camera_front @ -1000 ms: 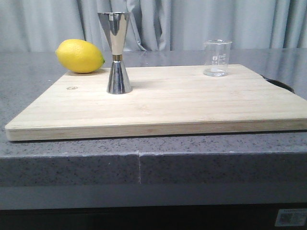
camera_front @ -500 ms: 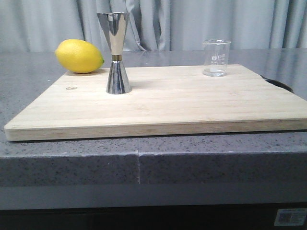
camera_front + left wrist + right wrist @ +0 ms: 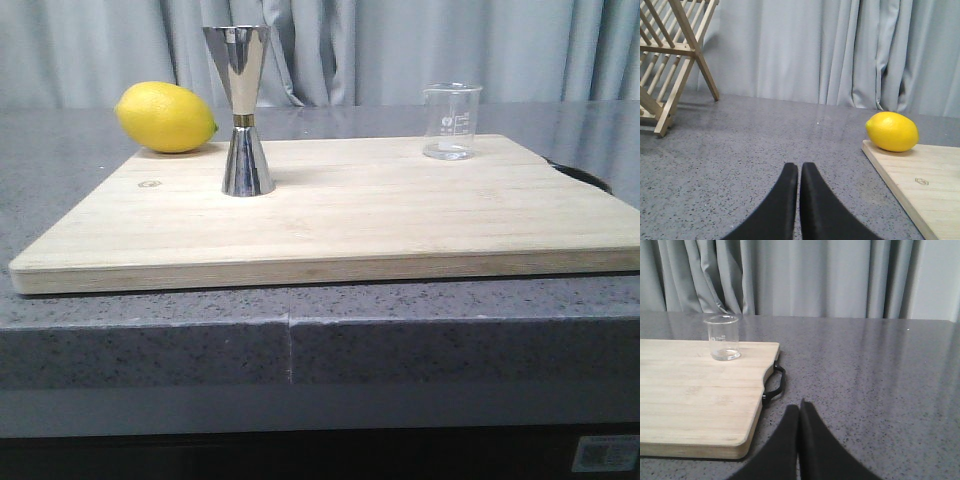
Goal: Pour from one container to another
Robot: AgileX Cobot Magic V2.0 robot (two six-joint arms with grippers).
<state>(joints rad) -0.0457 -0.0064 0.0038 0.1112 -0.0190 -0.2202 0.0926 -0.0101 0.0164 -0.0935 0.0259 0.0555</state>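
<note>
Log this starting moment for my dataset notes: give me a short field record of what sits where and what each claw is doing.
surface: wooden cutting board on a grey counter
pour source: glass beaker, upright, far right part of the board
pour target: steel jigger, upright, left part of the board, apart from the beaker
other item: lemon at the board's far left corner
off board: wooden rack, seen only by the left wrist camera
left claw: shut, empty, over the counter left of the board
right claw: shut, empty, over the counter right of the board
progress: nothing grasped yet
</note>
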